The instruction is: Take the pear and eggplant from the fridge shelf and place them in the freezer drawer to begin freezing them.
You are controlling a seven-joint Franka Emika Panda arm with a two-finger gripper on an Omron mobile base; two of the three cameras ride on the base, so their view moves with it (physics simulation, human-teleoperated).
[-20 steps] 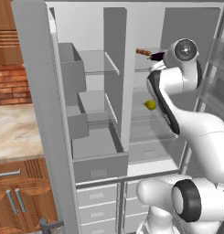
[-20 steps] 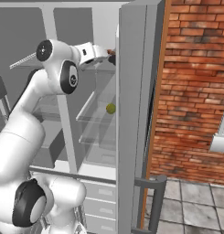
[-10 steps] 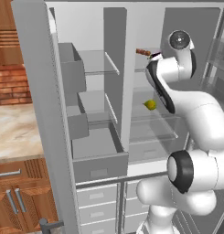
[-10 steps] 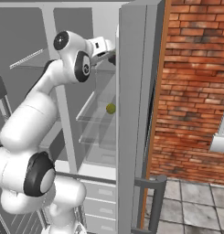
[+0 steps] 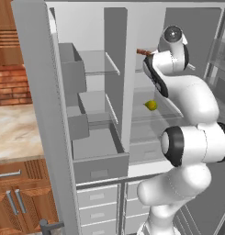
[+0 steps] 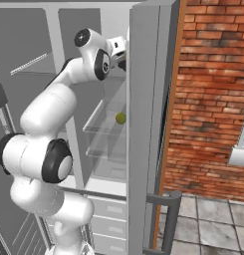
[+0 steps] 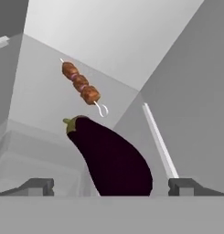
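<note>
The end effector [image 7: 111,187] is up inside the fridge at the top shelf, and the eggplant [image 7: 111,157] lies right in front of it, between its two widely parted fingertips [image 7: 38,185], which have nothing in their hold. One tip stands off to each side of the fruit's fat end, apart from it as far as I can tell. The eggplant's long axis runs away from the end effector and slants a little to one side, the rounded dark end nearest and the green stem cap farthest, so the fingers would close across its width, not along its length. Just beyond the stem lies the reddish-brown skewer [image 7: 81,87], near but not touching, which the reach should stay short of. The pear [image 5: 151,105] sits on a lower shelf, well below the end effector. The freezer drawer [image 5: 101,160] stands pulled out lower still and off to the other side of the centre divider, so the carry would go down and across. I can read no brand, label or writing anywhere.
</note>
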